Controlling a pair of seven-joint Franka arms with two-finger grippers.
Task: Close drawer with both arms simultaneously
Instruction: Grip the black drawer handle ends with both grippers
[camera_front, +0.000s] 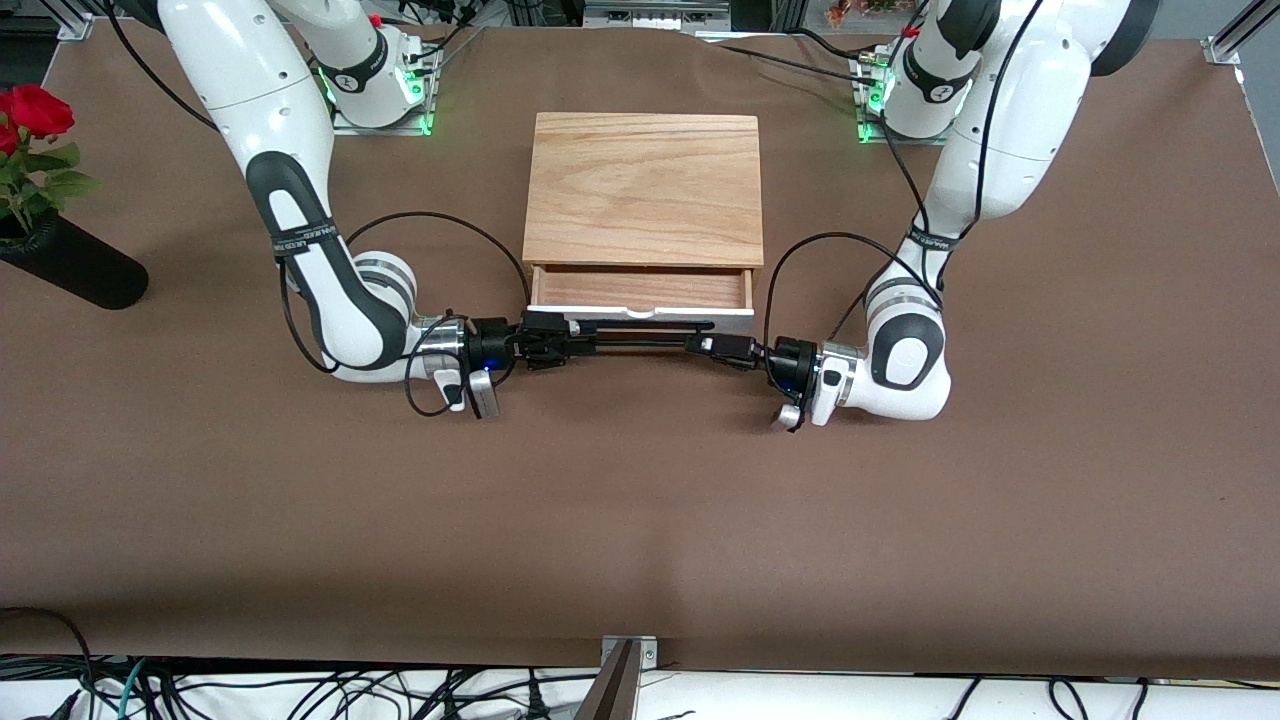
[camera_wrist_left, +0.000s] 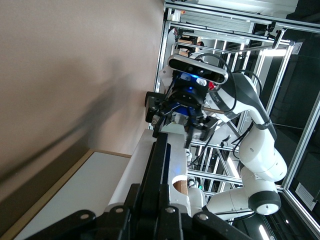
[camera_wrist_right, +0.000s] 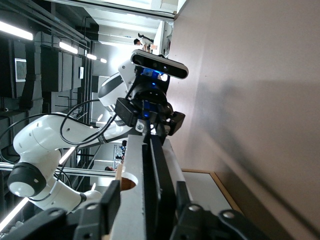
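White lettering is printed on a black band (camera_front: 297, 240) on the right arm (camera_front: 290, 190) and on a black band (camera_front: 930, 240) on the left arm (camera_front: 985, 150), but none of it, nor any other marking, can be read.

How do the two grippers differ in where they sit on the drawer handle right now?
The right gripper is at the handle end toward the right arm's side of the table; the left gripper is at the end toward the left arm's side. The right gripper's body overlaps the drawer front's corner; the left gripper's body lies clear of the front, nearer the front camera. Both lie level, pointing inward along the handle at each other.
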